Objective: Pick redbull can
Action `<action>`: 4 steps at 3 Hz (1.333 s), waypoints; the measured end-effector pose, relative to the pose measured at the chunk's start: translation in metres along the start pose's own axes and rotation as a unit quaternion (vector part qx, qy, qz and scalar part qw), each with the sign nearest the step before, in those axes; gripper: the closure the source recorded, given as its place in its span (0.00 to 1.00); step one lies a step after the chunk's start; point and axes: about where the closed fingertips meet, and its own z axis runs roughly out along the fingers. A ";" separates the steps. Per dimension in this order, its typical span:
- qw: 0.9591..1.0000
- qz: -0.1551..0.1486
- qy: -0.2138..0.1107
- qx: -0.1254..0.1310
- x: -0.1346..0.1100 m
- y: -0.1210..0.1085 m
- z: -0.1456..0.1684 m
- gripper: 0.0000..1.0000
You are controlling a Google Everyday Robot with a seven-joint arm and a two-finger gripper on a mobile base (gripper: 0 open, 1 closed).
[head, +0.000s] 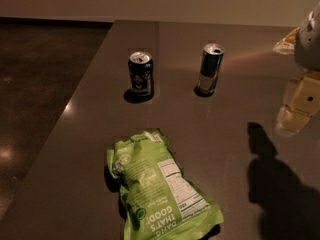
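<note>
One green chip bag (160,189) lies nearest, the gripper (292,119) hangs at the right edge, apparently empty, clenched or released I cannot tell, and the upright redbull can (210,69) stands farther back to its left.

dark can (140,74) upright, back | green chip bag (162,191) lying flat, front | table (75,184) grey

The glossy dark-brown tabletop (225,149) carries a tall, slim blue-and-silver redbull can (210,69), upright; left of it, apart, a shorter, wider dark can (140,75) with pale label, upright; nearer the front, a green plastic snack bag (162,189) lying flat. The pale pincer (294,115) hangs above its right edge.
</note>
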 end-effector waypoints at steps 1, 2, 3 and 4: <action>1.000 0.000 0.000 0.000 0.000 0.000 0.000 0.00; 0.999 0.035 -0.013 0.009 0.004 -0.017 0.004 0.00; 0.994 0.092 -0.050 0.024 0.007 -0.054 0.014 0.00; 0.986 0.138 -0.092 0.035 0.002 -0.091 0.026 0.00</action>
